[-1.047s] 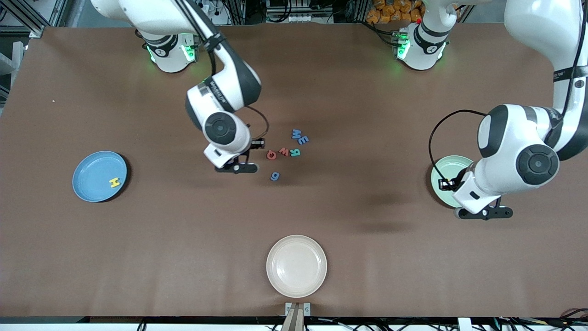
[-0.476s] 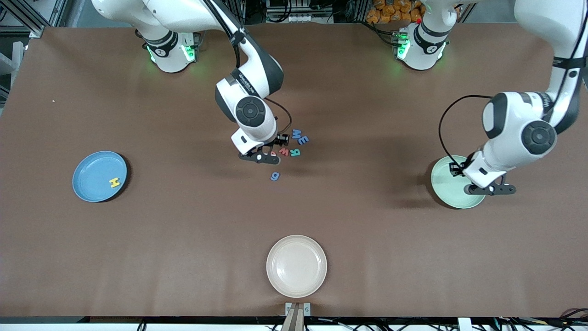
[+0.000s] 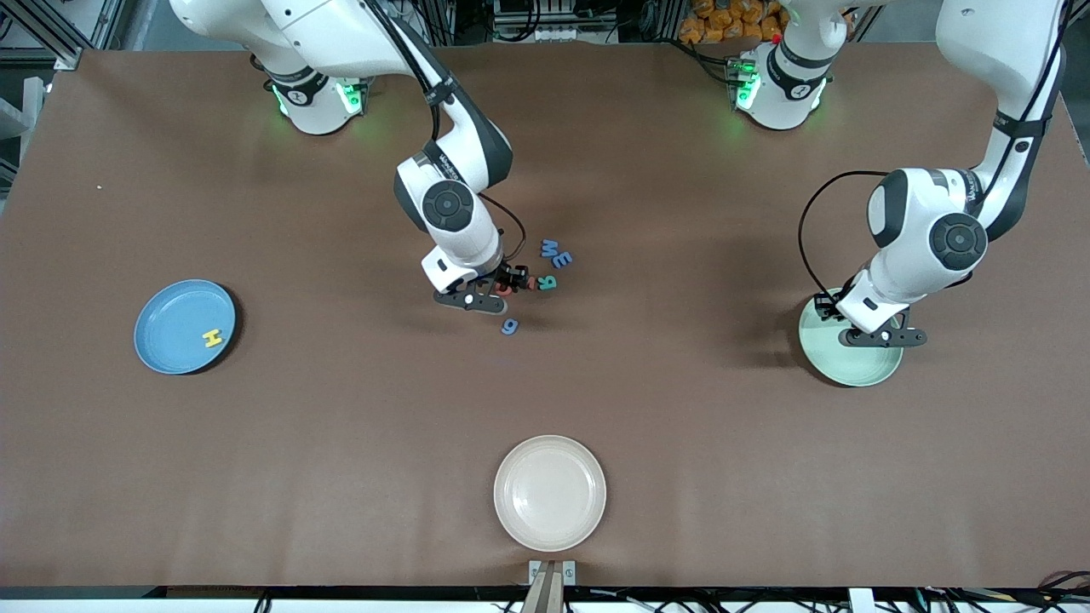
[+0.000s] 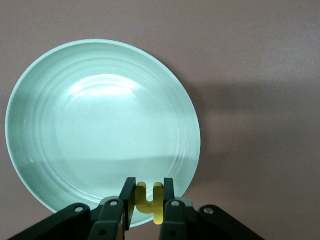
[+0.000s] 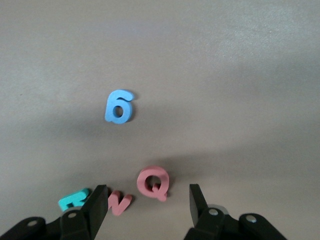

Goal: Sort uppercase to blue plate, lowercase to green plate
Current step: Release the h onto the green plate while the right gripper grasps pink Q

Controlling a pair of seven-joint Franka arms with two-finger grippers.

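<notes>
While left end effector (image 4: 148, 199) grips h (image 4: 150, 200), green plate (image 4: 60, 125) below

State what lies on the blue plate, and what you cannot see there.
Only a yellow H lies on the blue plate. Nothing covers the plate, so none of its surface is hidden.

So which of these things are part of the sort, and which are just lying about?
Part of the job:
- blue plate, holding yellow H
- green plate
- yellow h, in the left hand
- red Q, below the open right hand
- blue g

Lying about:
- cream plate
</notes>
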